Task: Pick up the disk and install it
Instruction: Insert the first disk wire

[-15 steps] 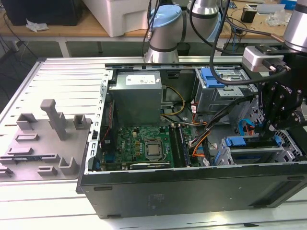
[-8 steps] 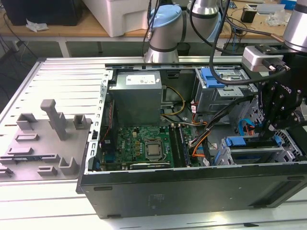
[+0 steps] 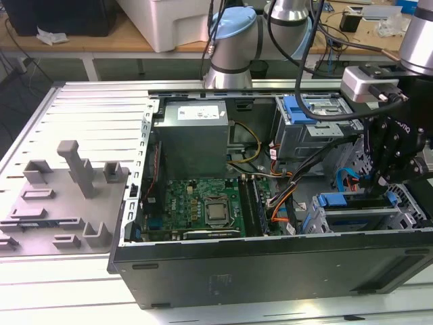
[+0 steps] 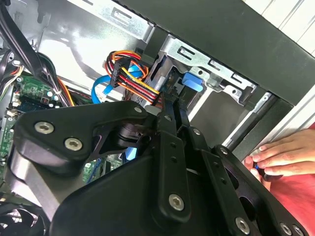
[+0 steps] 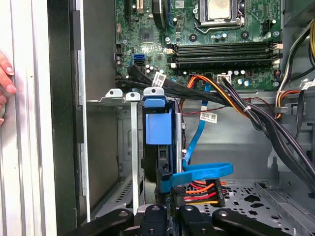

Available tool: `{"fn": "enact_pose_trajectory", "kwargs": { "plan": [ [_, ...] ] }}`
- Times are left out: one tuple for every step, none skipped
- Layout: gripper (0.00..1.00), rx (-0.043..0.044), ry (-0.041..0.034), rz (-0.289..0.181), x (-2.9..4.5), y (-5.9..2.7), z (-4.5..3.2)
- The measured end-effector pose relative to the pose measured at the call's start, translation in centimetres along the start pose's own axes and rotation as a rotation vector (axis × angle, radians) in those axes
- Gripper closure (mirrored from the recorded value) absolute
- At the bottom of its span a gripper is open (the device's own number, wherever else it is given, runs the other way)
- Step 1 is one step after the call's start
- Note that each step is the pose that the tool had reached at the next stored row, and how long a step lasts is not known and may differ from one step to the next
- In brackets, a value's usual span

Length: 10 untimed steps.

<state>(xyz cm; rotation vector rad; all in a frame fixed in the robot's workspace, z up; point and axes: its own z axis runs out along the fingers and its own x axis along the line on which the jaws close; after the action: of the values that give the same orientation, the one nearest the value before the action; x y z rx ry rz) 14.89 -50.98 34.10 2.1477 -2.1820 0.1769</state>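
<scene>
The disk (image 3: 355, 217), silver with a blue carrier, lies in the silver drive cage (image 3: 409, 203) at the case's front corner, on the exterior view's right. In the first wrist view the disk (image 5: 158, 129) stands edge-on in the cage slot beside a silver rail (image 5: 134, 147). My black gripper (image 3: 384, 193) hangs right over that cage. Its fingers (image 4: 166, 147) run close together down to the disk's end, and the gripper (image 5: 170, 199) looks shut on the disk. A blue data cable (image 5: 202, 172) and a red-orange power plug (image 5: 199, 189) lie right beside the fingers.
A person's hand (image 4: 280, 155) is over the slatted table beside the case. Inside the case are the motherboard (image 3: 203, 203), the grey power supply (image 3: 196, 132), a second cage with a blue clip (image 3: 301, 108) and cable bundles (image 3: 287, 196). Grey fixtures (image 3: 74, 176) stand left of the case.
</scene>
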Motion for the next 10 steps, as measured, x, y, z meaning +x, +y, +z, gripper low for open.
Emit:
{"fn": "enact_pose_trajectory", "kwargs": {
  "plan": [
    [0.84,0.0,0.0001,0.0,0.0,0.0,0.01],
    [0.84,0.0,0.0001,0.0,0.0,0.0,0.01],
    [0.84,0.0,0.0001,0.0,0.0,0.0,0.03],
    [0.84,0.0001,0.0,0.0,-0.01,0.0,0.04],
    [0.84,0.0001,0.0,0.0,-0.01,0.0,0.06],
    [0.84,0.0,-0.0002,0.0,-0.01,0.0,0.09],
    [0.84,0.0,-0.0001,0.0,-0.01,0.0,0.1],
    [0.84,0.0,0.0,0.0,-0.01,0.01,0.11],
    [0.84,0.0,0.0,0.0,-0.02,0.01,0.15],
    [0.84,0.0,0.0,0.0,-0.03,0.01,0.2]
  ]
}}
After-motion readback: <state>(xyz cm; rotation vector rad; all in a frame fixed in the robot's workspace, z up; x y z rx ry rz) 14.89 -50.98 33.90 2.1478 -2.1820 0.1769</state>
